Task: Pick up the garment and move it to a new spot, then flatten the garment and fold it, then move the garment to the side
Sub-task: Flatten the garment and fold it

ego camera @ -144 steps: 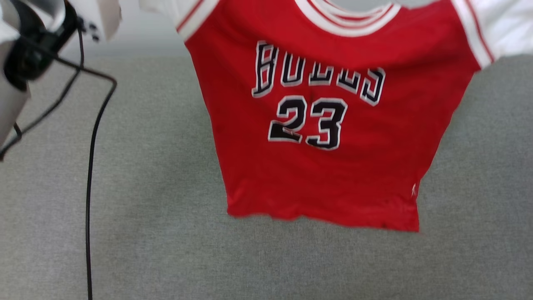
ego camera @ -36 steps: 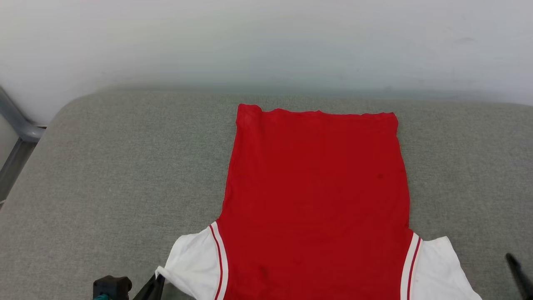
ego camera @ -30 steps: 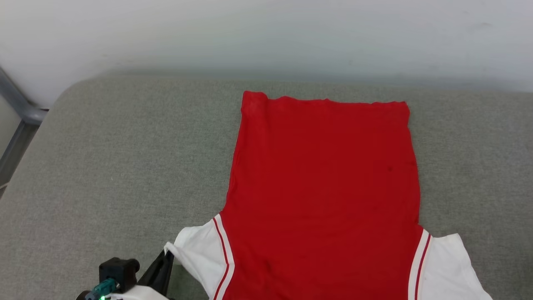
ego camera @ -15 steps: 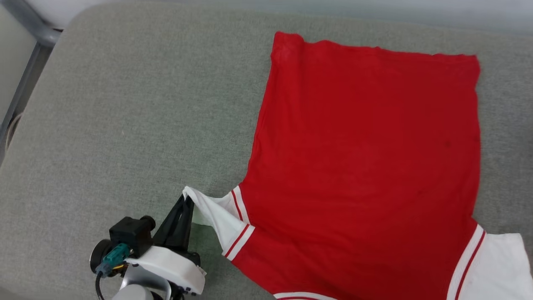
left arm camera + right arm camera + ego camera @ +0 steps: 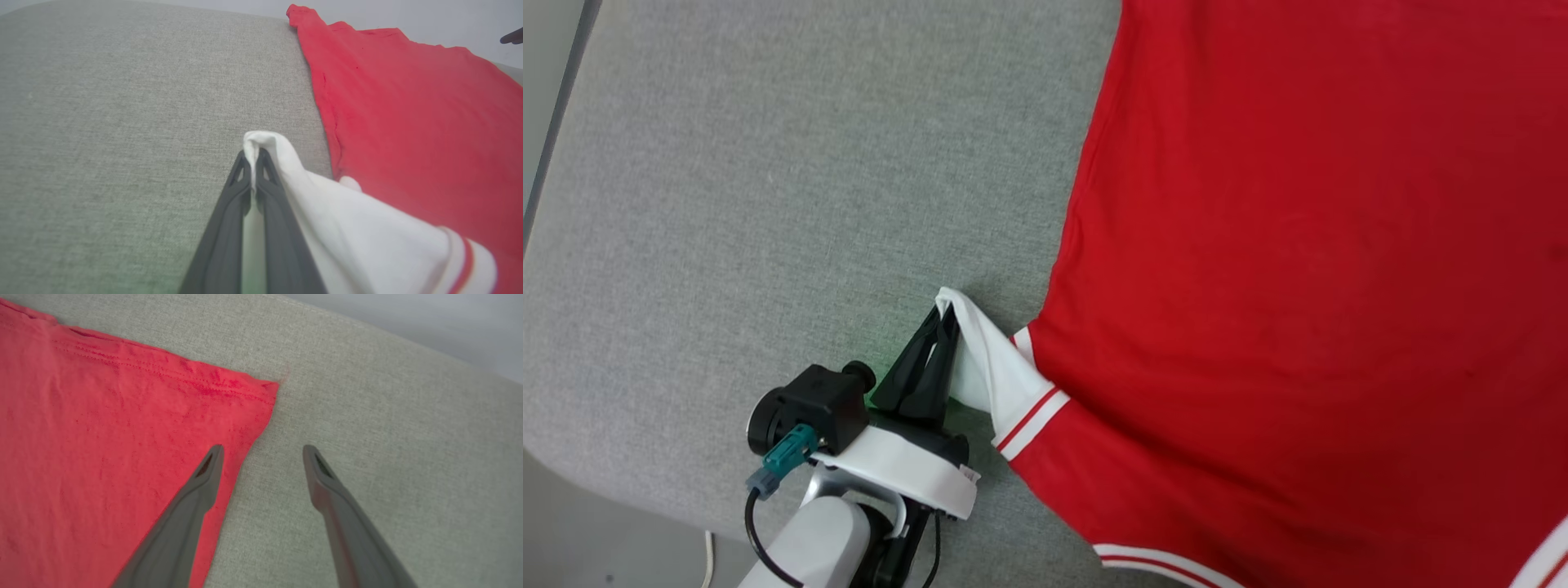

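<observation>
Garment (image 5: 1298,269) flat, plain red side up, on grey cushion (image 5: 768,204), right of head view. Left gripper (image 5: 943,320), lower centre, clamped on white sleeve (image 5: 988,371) tip. Right gripper (image 5: 263,448) spread apart, straddling red side edge.

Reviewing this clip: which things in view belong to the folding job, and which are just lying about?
Part of the job:
- garment, plain red side up
- left gripper, shut on the garment's white sleeve
- right gripper, open, at the garment's side edge near the hem corner

Just there:
- grey cushion under the garment
- black cable and teal connector on the left arm
- wall
</observation>
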Controlling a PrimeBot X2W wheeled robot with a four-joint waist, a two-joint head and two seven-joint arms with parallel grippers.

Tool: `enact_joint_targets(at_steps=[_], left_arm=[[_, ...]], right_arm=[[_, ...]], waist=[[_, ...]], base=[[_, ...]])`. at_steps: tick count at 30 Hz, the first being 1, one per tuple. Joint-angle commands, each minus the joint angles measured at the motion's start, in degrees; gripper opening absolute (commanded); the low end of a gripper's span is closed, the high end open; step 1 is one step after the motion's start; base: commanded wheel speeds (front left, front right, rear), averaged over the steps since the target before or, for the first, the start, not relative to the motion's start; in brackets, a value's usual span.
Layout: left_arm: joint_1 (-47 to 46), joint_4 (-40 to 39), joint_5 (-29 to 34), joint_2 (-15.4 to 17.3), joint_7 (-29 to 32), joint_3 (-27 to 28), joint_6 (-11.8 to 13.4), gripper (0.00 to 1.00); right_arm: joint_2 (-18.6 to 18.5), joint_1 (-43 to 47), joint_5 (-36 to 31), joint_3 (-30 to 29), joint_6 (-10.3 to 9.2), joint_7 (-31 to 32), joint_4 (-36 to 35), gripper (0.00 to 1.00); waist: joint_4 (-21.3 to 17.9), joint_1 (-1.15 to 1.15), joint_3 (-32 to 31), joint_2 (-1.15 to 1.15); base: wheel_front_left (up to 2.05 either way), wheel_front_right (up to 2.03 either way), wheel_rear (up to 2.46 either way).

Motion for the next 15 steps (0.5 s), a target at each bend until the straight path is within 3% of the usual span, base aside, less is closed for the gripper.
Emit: enact_joint_targets(at_steps=[1,7,15], left_arm=[[-0.87,0.21,0.57,-0.63,-0.14,0.58,-0.39,0.0],[-1.66,1.34,2.4,-2.96,-0.13,2.21,-2.44,0.0],[-1.6,2.94,4.54,-5.39,-0.09,4.27,-4.89,0.0]], right_arm=[[0.6,-1.82,-0.76,0.07,-0.04,0.39,0.42,1.0],[2.61,-4.2,-4.02,-0.12,-0.04,1.09,4.19,1.0],[3.24,-0.06,-5.03,3.16,-0.04,2.84,9.55,1.0]], waist=[[1.75,-0.02,2.55,0.0],[2.67,-0.02,4.89,0.0],[2.74,-0.02,5.23,0.0]], base=[[0.0,0.0,0.0],[0.0,0.0,0.0],[0.0,0.0,0.0]])
